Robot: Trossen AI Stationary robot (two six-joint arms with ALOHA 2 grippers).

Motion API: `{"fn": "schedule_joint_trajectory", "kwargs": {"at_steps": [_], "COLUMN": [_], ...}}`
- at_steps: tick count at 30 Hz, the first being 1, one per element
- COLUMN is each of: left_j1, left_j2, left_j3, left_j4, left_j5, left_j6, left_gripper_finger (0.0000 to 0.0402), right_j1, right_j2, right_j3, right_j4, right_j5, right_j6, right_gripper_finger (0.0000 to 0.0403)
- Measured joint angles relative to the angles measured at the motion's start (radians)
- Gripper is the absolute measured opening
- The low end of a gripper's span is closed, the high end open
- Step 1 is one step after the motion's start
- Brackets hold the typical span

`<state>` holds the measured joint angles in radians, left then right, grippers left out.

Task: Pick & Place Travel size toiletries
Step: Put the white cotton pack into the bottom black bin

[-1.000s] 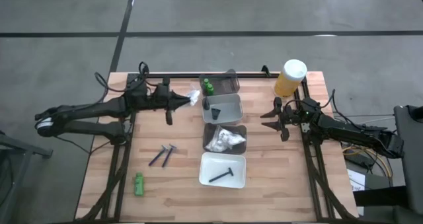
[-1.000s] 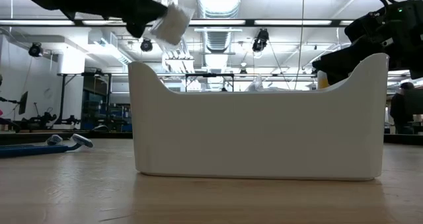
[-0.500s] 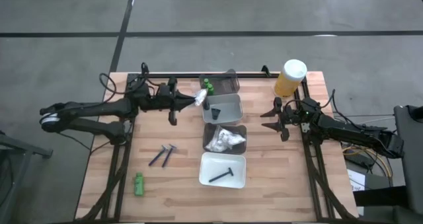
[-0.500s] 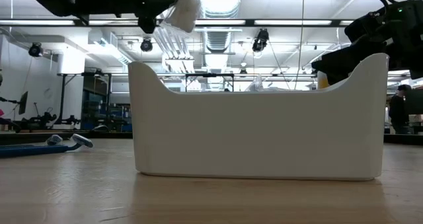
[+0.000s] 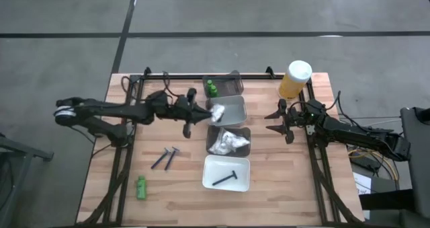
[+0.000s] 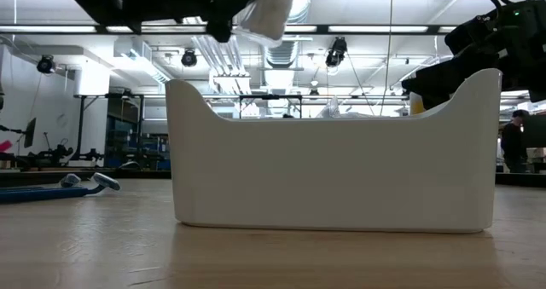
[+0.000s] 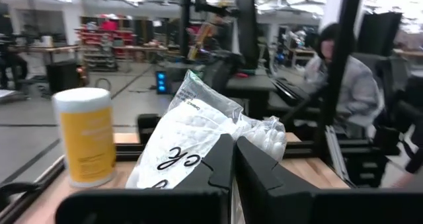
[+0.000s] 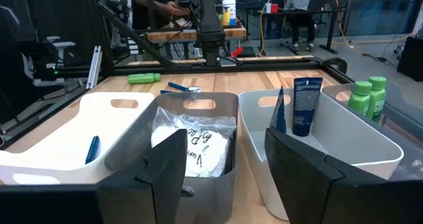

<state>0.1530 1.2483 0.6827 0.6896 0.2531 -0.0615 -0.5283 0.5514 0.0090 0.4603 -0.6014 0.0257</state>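
My left gripper (image 5: 203,111) is shut on a white crinkly packet (image 5: 216,111), held high over the left rim of the pale tray (image 5: 235,101) that holds a dark tube (image 8: 306,106). In the low view the packet (image 6: 267,8) hangs well above the trays. Green bottles (image 5: 211,88) stand in the far dark tray. More white packets (image 5: 228,142) lie in the grey tray, and a black razor (image 5: 225,178) lies in the near white tray. On the table lie two razors (image 5: 165,159) and a green bottle (image 5: 141,186). My right gripper (image 5: 275,120) waits open at the right. My left gripper pinches the packet's near end (image 7: 210,156) between its two fingers (image 7: 254,166). The fingers come level from the table's left. The packet sticks out past the fingertips, lifted clear of the trays and the table.
A big yellow white-capped container (image 5: 295,79) stands at the far right corner. The row of trays runs down the table's middle, the white one (image 6: 333,178) nearest. A person (image 7: 344,78) sits in the room beyond the table. Bare wood lies at the near left and right.
My left gripper has travelled toward the table's right edge and a little toward the near edge, carrying the packet from beside the far dark tray to over the left rim of the pale tray. The packet stays lifted clear.
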Motion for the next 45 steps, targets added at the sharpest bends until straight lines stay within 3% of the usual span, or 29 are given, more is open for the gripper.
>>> {"fn": "schedule_joint_trajectory", "kwargs": {"at_steps": [10,22,45], "left_j1": [-0.096,-0.104,-0.130], "left_j2": [0.151,0.256,0.259], "left_j3": [0.087,0.079,0.079], "left_j4": [-0.001,-0.064,-0.062], "left_j5": [0.001,0.001,-0.002], "left_j6": [0.052,-0.169,0.017], "left_gripper_finger": [0.0012,0.0012,0.0012], "right_j1": [0.000,0.000,0.000], "right_j2": [0.000,0.000,0.000], "right_j3": [0.000,0.000,0.000], "right_j4": [0.000,0.000,0.000], "right_j5": [0.000,0.000,0.000], "right_j6": [0.000,0.000,0.000], "right_gripper_finger": [0.0176,0.0140,0.0066]}}
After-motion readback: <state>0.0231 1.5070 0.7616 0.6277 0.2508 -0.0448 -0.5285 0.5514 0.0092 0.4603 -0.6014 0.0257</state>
